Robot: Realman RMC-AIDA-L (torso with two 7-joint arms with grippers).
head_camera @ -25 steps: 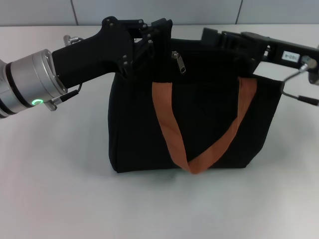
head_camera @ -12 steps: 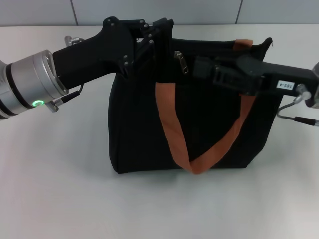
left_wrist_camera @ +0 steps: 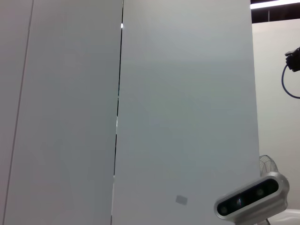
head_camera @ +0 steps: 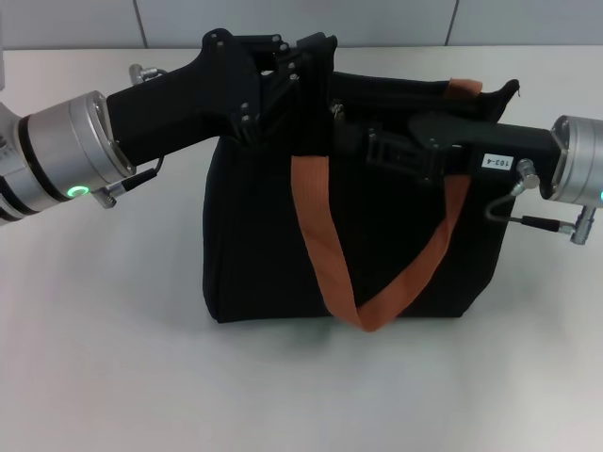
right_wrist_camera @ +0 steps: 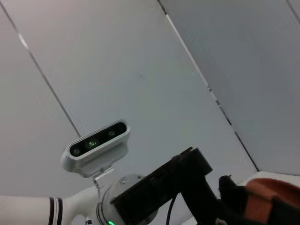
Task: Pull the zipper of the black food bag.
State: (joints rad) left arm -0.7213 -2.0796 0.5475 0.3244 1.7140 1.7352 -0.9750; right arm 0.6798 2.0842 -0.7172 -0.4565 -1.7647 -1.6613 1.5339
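Observation:
The black food bag [head_camera: 264, 235] stands upright mid-table with an orange-brown strap [head_camera: 325, 250] hanging down its front. My left gripper [head_camera: 303, 58] reaches in from the left and is shut on the bag's top left corner. My right gripper [head_camera: 356, 141] reaches in from the right across the bag's upper front, its tip at the zipper. Only a silver glint of the zipper pull [head_camera: 336, 112] shows just above that tip. In the right wrist view a bit of the strap [right_wrist_camera: 269, 190] and the left arm [right_wrist_camera: 154, 192] show. The left wrist view shows no bag.
The white table [head_camera: 113, 358] spreads around the bag. A grey wall [head_camera: 283, 19] runs behind it. A cable loop [head_camera: 532, 218] hangs under my right wrist. The other arm's wrist camera shows in the left wrist view [left_wrist_camera: 251, 201] and in the right wrist view [right_wrist_camera: 96, 145].
My right gripper has swung from behind the bag's top right edge to its upper front and moved left onto the zipper pull, which it now mostly covers. The left gripper has stayed put.

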